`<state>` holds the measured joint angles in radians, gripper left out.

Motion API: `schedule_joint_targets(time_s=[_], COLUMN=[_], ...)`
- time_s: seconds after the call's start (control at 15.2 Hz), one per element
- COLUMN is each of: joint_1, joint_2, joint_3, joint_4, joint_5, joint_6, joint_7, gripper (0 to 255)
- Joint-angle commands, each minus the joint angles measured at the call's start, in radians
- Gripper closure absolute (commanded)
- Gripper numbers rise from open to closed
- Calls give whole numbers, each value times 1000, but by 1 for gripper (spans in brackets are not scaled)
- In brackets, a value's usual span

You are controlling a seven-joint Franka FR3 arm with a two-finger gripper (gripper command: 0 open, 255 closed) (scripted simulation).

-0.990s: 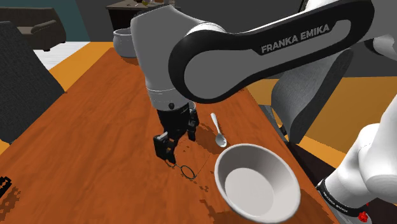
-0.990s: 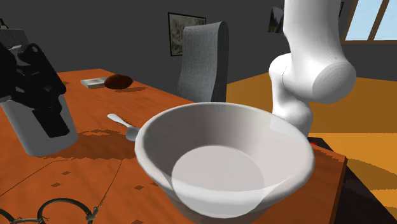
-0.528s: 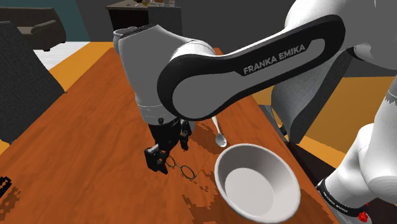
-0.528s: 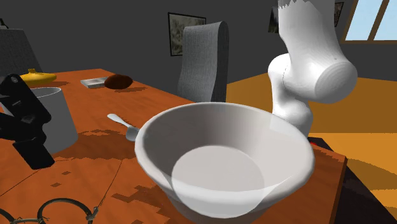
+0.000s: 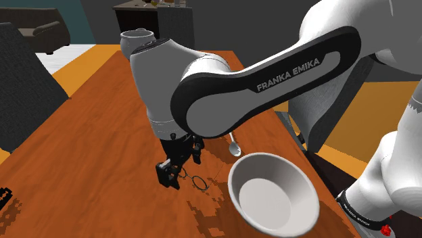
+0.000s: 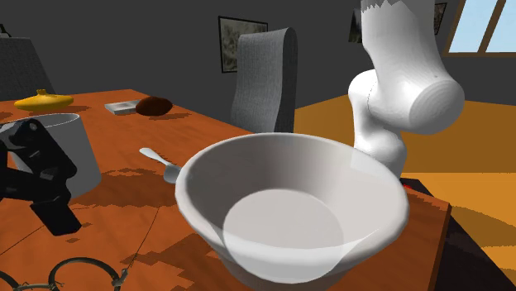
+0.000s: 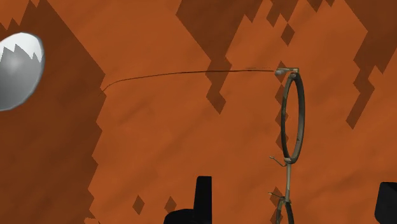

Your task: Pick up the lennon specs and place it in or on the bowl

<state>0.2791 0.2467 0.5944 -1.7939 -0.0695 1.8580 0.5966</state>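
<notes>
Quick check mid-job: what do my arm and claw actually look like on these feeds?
The arm has smooth, rounded white shells with a dark band carrying white FRANKA EMIKA lettering. The claw is all black and blocky, with two flat, square-edged fingers.

Looking at soft, even light over the orange-brown table (image 5: 101,115) with matte surfaces all round. Catching dark shadow pooling under the arm (image 5: 270,81) and breaking into jagged, blocky steps along its edges, plainest in the wrist view. Noticing the bowl (image 6: 198,211) rendering half see-through near its rim in the second exterior view. Picking up pale daylight from a bright window (image 6: 484,29) at the upper right there, against dim grey walls (image 6: 165,50). Reading crisp edge to edge.
</notes>
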Motion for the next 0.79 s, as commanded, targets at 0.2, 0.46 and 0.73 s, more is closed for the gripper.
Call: schedule_joint_targets(time_s=[0.2, 0.46, 0.73], joint_1=[0, 0, 0], joint_2=[0, 0, 0], joint_3=[0, 0, 0], joint_4=[0, 0, 0], joint_5=[0, 0, 0], joint_6=[0, 0, 0], joint_7=[0, 0, 0], gripper=[255, 255, 255])
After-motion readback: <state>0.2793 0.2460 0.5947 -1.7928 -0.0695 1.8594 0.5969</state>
